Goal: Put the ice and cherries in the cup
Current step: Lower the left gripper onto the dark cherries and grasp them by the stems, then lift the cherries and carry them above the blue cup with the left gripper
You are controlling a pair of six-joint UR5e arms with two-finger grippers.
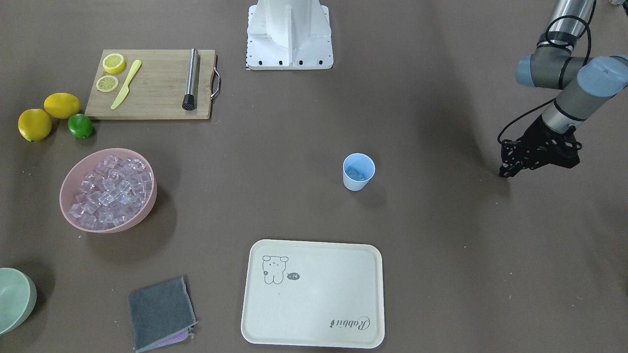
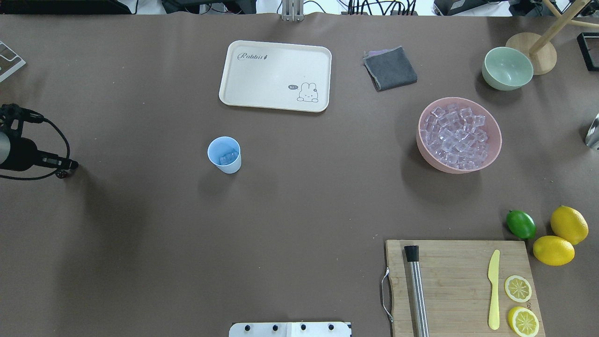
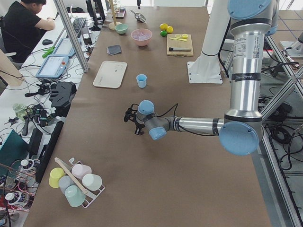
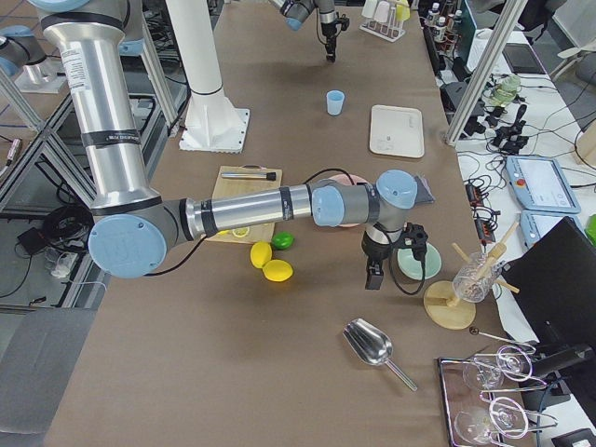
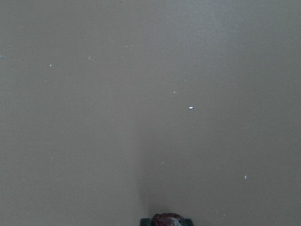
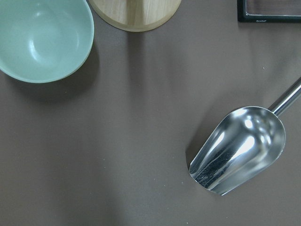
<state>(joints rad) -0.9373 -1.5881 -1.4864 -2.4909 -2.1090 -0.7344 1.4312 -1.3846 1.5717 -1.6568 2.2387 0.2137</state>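
- Currently, the left gripper (image 1: 505, 171) hangs low over bare table (image 1: 441, 245) toward the robot's left end, tips pointing down.
- Its 2 fingers look pinched together on the cherries (image 5: 167, 220). In the left wrist view these show only as a dark red, glossy lump at the bottom edge.
- The cup (image 2: 224, 155) stands upright on the table, between the cream tray (image 2: 271, 75) and the robot's base and well apart from the left gripper.
- A few cubes of ice (image 2: 228, 158) lie in the bottom of the cup.
- Many more cubes fill the pink bowl (image 2: 461, 169) on the robot's right side of the table.
- The right gripper (image 4: 375, 277) points down near the green bowl (image 6: 42, 37) and the metal scoop (image 6: 240, 150), which lies on the table.
- That gripper shows only from the side camera, where its fingers are wide apart.
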